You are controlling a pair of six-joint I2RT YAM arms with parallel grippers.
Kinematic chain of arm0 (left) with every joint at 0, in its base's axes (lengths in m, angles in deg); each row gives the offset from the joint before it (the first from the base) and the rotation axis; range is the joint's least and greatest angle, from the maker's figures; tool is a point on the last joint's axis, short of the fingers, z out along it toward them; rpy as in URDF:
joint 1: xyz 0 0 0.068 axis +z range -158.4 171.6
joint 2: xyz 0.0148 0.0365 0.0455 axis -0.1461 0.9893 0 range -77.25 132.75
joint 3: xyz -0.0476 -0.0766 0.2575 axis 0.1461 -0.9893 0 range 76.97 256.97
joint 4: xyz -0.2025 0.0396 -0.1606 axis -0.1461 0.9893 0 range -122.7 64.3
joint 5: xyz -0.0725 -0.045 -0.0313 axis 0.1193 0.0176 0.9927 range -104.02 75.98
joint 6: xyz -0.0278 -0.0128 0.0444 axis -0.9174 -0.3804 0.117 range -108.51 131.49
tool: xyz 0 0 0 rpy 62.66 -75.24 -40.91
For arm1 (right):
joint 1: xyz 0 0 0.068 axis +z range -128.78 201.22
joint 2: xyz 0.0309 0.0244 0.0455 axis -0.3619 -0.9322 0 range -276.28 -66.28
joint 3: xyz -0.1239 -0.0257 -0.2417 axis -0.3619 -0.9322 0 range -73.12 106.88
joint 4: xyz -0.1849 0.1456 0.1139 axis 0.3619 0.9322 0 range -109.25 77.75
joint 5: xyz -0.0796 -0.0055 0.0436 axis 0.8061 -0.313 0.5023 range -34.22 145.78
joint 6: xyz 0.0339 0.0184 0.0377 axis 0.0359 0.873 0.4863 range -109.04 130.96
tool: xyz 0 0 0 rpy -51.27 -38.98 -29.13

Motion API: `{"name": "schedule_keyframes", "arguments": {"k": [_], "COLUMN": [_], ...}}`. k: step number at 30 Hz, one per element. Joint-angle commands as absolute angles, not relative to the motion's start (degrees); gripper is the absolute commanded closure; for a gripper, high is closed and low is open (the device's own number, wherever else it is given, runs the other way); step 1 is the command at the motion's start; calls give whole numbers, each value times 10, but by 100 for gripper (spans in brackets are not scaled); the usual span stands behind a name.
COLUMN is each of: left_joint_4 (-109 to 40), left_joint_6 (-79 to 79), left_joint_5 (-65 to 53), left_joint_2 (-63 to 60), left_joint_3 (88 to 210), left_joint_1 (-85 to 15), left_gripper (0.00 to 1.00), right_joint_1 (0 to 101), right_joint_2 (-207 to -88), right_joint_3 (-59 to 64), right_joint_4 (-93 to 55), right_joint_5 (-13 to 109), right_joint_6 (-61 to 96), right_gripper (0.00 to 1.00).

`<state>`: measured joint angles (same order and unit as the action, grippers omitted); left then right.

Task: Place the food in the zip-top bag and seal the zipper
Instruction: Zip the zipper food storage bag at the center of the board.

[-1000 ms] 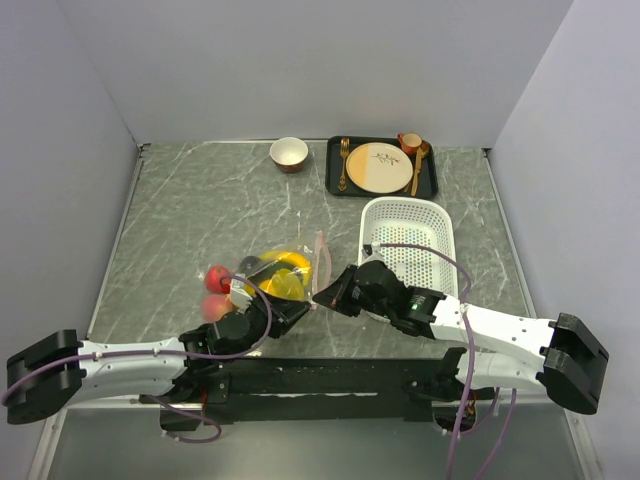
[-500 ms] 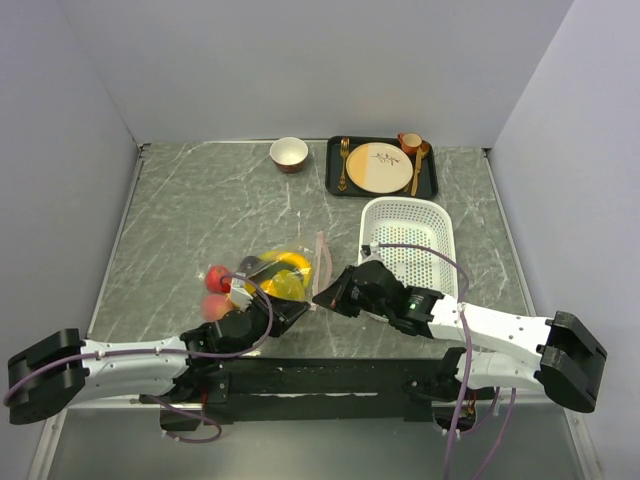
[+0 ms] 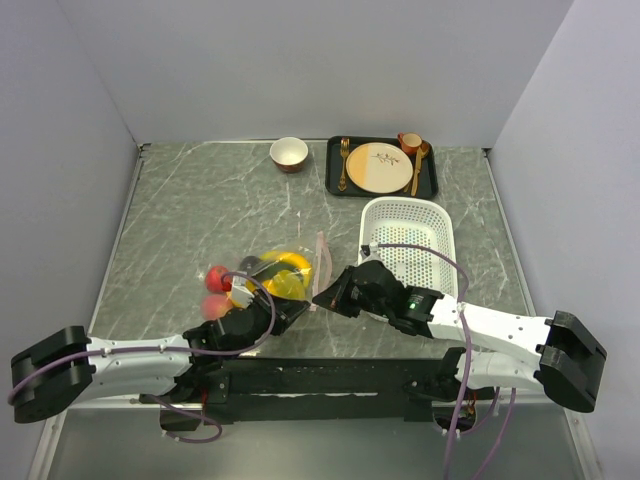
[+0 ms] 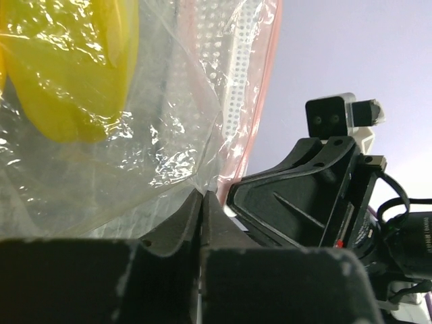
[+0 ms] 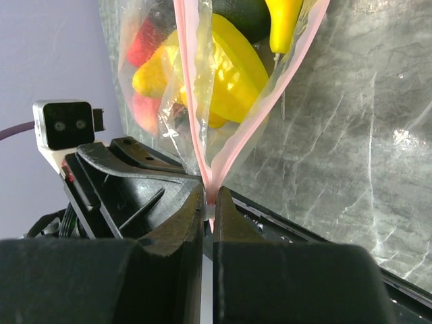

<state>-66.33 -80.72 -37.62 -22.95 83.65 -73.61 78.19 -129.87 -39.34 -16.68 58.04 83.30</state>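
Food, mostly yellow with 2 reddish pieces at the left end, lies inside the clear bag at the lower centre of the overhead view, left of the white basket. Right gripper is clamped on the pink zipper at its near end. Left gripper has its jaws together, pinching the bag's clear film just beside it.

No text, label, brand, number or sign can be read in any of the views.
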Motion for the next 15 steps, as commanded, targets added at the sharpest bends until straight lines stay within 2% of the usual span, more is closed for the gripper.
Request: {"name": "schedule_keyframes", "arguments": {"k": [1,15], "left_joint_4": [-701,-748], "left_joint_6": [-796,-791], "left_joint_5": [-371,-325], "left_joint_2": [-225,-199], "left_joint_3": [854,834], "left_joint_1": [-731,-727], "left_gripper": [99,99], "right_joint_1": [780,751], "right_joint_2": [-1303,-1307], "right_joint_3": [-378,-336], "right_joint_4": [-177,-136], "right_joint_5": [578,589], "right_joint_6": [824,788], "right_gripper": [98,94]}}
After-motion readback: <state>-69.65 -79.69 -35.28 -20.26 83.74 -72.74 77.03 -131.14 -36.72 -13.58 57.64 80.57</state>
